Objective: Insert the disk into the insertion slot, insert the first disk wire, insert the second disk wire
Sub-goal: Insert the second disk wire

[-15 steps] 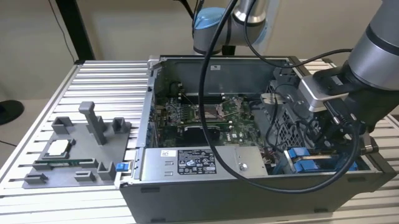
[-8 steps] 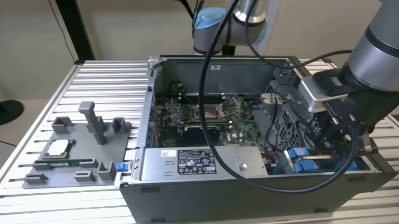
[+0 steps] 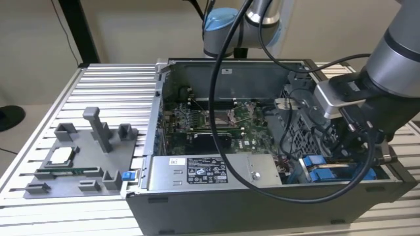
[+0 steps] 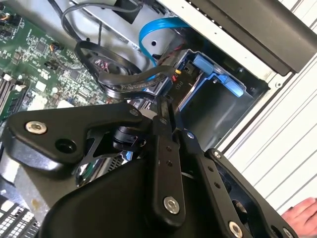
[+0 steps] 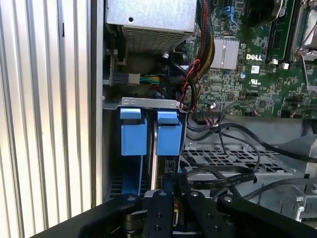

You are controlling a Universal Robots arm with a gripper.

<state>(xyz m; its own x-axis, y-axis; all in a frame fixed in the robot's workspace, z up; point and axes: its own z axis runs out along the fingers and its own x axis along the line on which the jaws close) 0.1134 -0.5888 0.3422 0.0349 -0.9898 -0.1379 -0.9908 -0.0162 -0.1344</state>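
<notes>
Disk [image 5: 159,158] stands on edge in the insertion slot [image 5: 132,148], between blue carrier tabs, at the case corner beside the power-supply box [image 3: 210,171]. Gripper [image 5: 171,191] sits right over it — fingers drawn together on a black connector [image 5: 171,168] at the drive's end. Judgement: drive rigid, fairly heavy, shock-sensitive; hold by carrier frame. Wire soft and springy — pinch the plug body, not the cable. A hand [image 4: 303,217] rests near the case.

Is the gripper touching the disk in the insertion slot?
Cannot tell. In the first wrist view the gripper overlaps the disk edge between the blue rails, but its own linkage hides any contact.
</notes>
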